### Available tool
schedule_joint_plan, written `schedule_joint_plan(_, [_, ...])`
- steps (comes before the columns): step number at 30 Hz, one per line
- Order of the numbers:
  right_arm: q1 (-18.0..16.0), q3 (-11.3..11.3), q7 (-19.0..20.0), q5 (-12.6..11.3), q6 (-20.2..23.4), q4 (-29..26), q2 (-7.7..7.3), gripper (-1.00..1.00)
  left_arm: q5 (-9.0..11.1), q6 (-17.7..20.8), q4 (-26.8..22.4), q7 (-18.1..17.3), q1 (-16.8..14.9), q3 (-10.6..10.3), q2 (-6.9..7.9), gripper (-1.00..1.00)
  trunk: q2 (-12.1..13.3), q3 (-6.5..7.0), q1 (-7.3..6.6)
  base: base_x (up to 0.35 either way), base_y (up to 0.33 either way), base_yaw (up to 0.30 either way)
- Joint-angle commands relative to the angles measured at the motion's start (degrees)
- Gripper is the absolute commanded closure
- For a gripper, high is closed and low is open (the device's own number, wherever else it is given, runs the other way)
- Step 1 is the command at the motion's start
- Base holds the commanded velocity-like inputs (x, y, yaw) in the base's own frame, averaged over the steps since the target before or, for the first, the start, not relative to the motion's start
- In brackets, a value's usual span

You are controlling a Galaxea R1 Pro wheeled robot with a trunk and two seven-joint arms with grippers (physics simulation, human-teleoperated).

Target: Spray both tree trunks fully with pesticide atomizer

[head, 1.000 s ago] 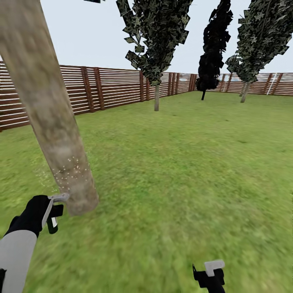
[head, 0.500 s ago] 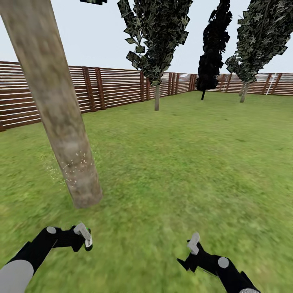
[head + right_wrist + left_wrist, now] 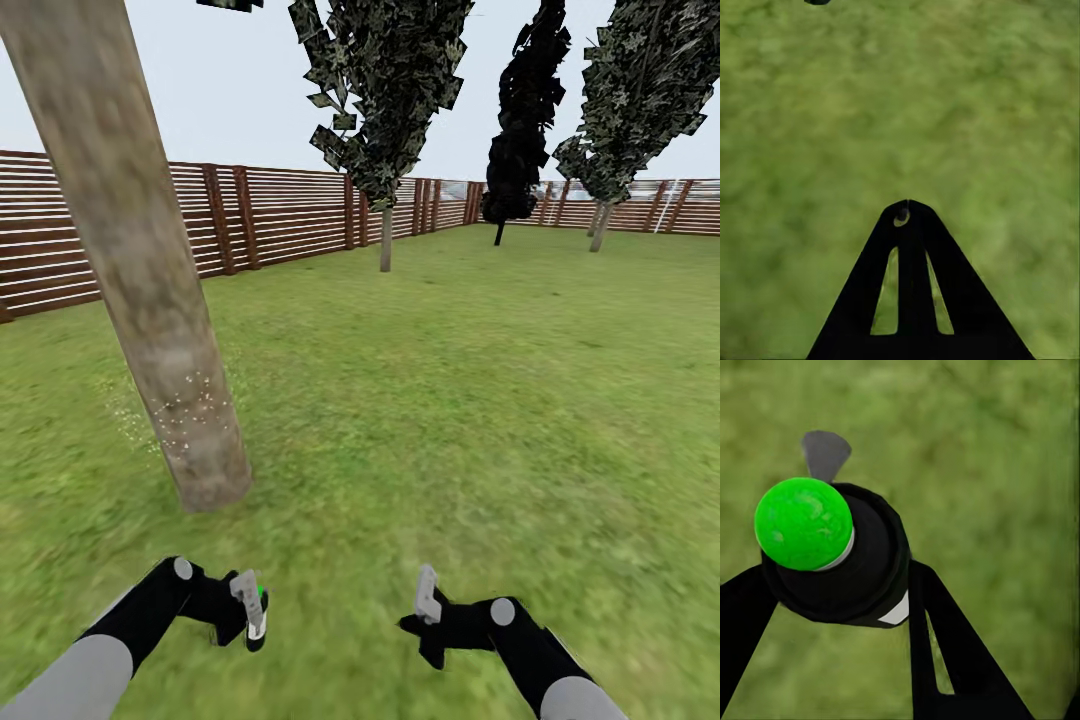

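Swinging low from the speckled trunk (image 3: 170,380) at 10 o'clock, left pincer (image 3: 250,608) clamped on atomizer (image 3: 832,551), right pincer (image 3: 428,598) shut, empty; spraying paused.

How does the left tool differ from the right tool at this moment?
The left tool is shut on the pesticide atomizer, while the right tool holds nothing, its fingers closed together over bare grass. The left tool is nearer the tree trunk than the right tool. Both hang low over the lawn.

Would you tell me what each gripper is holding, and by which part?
The left gripper clamps the pesticide atomizer around its dark body; the right gripper holds nothing.
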Motion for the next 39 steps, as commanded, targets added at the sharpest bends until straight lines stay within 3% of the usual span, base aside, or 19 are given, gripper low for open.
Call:
schedule_joint_plan(1, [-0.26, -0.44, 0.47, 0.56, -0.26, -0.37, 0.91, 1.0, -0.14, 0.21, -0.09, -0.16, 0.0, -0.34, -0.67, 1.0, -0.02, -0.06, -0.01, 0.0, 0.0, 0.0])
schedule_joint_plan(7, [-0.83, 2.5, 0.63, 0.59, -0.26, -2.19, 3.95, 1.0, -0.24, 0.04, -0.07, -0.15, 0.07, -0.62, -3.97, 1.0, -0.02, -0.06, -0.01, 0.0, 0.0, 0.0])
schedule_joint_plan(10, [-1.16, 3.15, 0.63, 0.6, -0.26, -2.36, 5.4, 1.0, -0.16, 0.01, 0.0, 0.14, 0.11, -4.12, -5.09, 1.0, -0.02, -0.06, -0.01, 0.0, 0.0, 0.0])
schedule_joint_plan(23, [-1.83, 3.21, 0.63, 0.6, -0.26, -2.46, 6.22, 1.0, -0.05, -1.25, 0.11, 0.45, 0.29, -5.2, -10.19, 1.0, -0.02, -0.06, -0.01, 0.0, 0.0, 0.0])
schedule_joint_plan(39, [-2.92, 3.21, 0.61, 0.42, -0.26, -3.25, 7.52, 1.0, 0.06, -3.24, 2.62, 0.62, 0.33, -5.16, -11.81, 1.0, -0.02, -0.06, -0.01, 0.0, 0.0, 0.0])
